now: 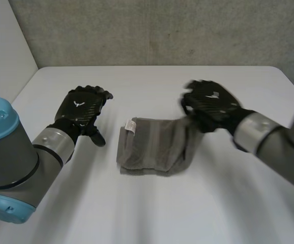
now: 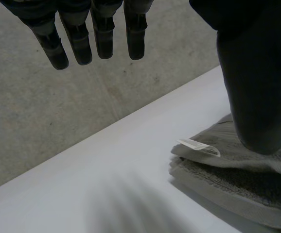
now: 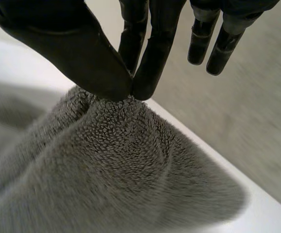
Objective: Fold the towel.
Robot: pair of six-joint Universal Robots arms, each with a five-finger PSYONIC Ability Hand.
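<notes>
A grey towel (image 1: 154, 146) lies folded in the middle of the white table (image 1: 152, 208), with a small white label (image 1: 130, 125) at its left edge. My right hand (image 1: 210, 104) is at the towel's right end, pinching the cloth (image 3: 116, 145) between thumb and fingers and holding that end lifted off the table. My left hand (image 1: 81, 109) hovers left of the towel, fingers (image 2: 101, 41) straight and apart, touching nothing. From the left wrist, the label (image 2: 199, 146) and the stacked towel layers (image 2: 237, 189) lie just beyond the thumb (image 2: 257, 92).
A grey concrete wall (image 1: 157, 30) rises behind the table's far edge. Bare table surface stretches in front of the towel and to both sides.
</notes>
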